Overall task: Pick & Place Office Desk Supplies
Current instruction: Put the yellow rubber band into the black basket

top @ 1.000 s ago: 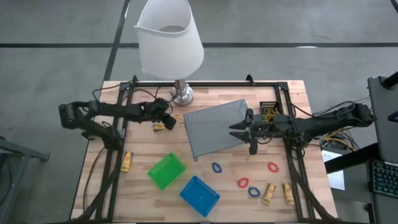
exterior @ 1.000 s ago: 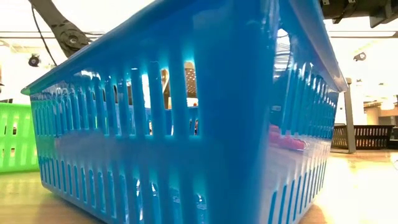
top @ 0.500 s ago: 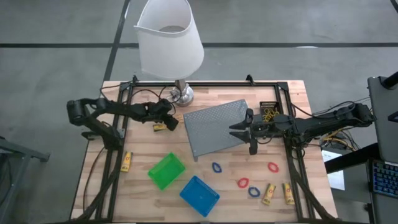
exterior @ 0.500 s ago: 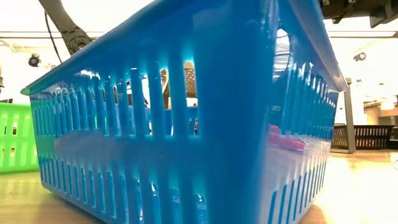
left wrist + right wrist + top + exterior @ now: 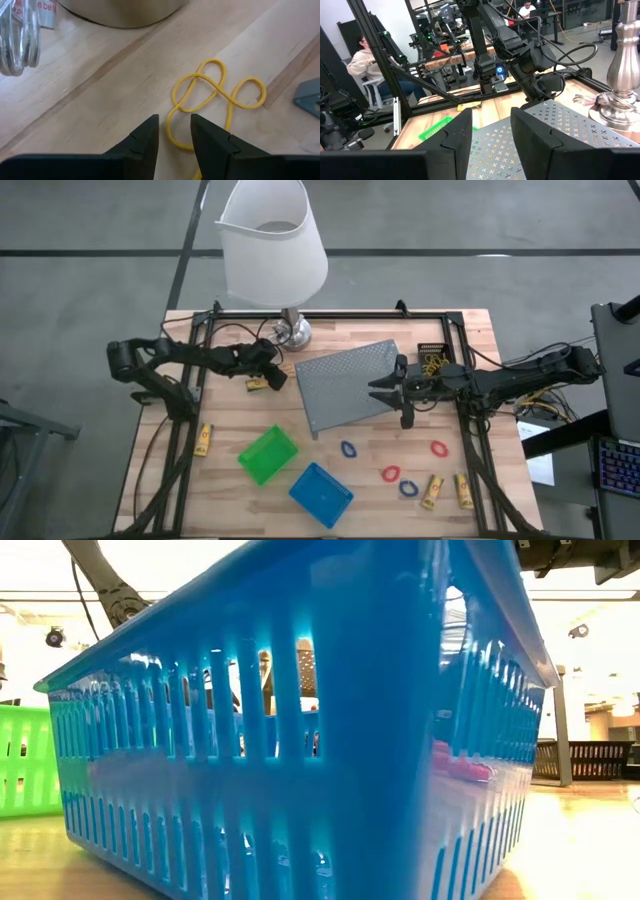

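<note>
My left gripper (image 5: 266,372) (image 5: 175,137) is low over the table beside the lamp's base, open by a narrow gap. A thin yellow rubber band (image 5: 215,92) lies twisted on the wood, and one strand of it runs between the fingers. I cannot tell whether they touch it. My right gripper (image 5: 397,394) (image 5: 492,132) hangs open over the grey mesh tray (image 5: 345,385). A black bin (image 5: 433,362) holds more yellow bands. The green bin (image 5: 267,454) and the blue bin (image 5: 320,493) stand near the front. Red and blue loops (image 5: 390,474) and yellow sticks (image 5: 432,491) lie on the table.
The white-shaded lamp stands on its metal base (image 5: 292,332) close behind my left gripper. Another yellow stick (image 5: 203,439) lies by the left frame rail. In the low view the blue bin (image 5: 300,740) fills the picture, with the green bin (image 5: 25,760) at its side.
My left arm has swung its rear links toward the table's right, and its gripper has stayed nearly in place beside the lamp's base. My right arm has kept still.
</note>
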Available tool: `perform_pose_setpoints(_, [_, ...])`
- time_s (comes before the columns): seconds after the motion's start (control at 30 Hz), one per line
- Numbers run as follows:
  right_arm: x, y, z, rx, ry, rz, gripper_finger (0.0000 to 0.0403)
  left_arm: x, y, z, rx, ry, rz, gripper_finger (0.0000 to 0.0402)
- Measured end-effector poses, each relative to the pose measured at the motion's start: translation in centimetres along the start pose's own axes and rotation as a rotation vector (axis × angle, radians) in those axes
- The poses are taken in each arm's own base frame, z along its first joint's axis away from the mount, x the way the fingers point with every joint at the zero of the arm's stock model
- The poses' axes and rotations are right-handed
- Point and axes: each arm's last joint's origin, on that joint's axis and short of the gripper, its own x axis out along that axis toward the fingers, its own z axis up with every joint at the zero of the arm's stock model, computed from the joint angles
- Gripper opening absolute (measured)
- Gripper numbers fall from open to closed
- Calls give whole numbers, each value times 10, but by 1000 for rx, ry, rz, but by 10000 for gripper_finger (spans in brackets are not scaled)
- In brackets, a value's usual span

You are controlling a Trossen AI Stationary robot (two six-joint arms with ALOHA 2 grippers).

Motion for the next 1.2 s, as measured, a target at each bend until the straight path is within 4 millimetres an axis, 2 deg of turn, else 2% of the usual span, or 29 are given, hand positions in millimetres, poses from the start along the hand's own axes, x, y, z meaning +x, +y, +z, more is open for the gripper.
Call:
perform_pose_setpoints(0.43, [0,0,0,0,0,0,119,0,0,-1,-45,2,2,116])
perform_pose_setpoints(0.53, [0,0,0,0,0,0,123,0,0,-1,-45,2,2,92])
perform_pose_setpoints(0.7, [0,0,0,0,0,0,129,0,0,-1,-45,2,5,13])
perform_pose_setpoints(1.2, [0,0,0,0,1,-1,119,-5,0,3,-50,-31,-8,1])
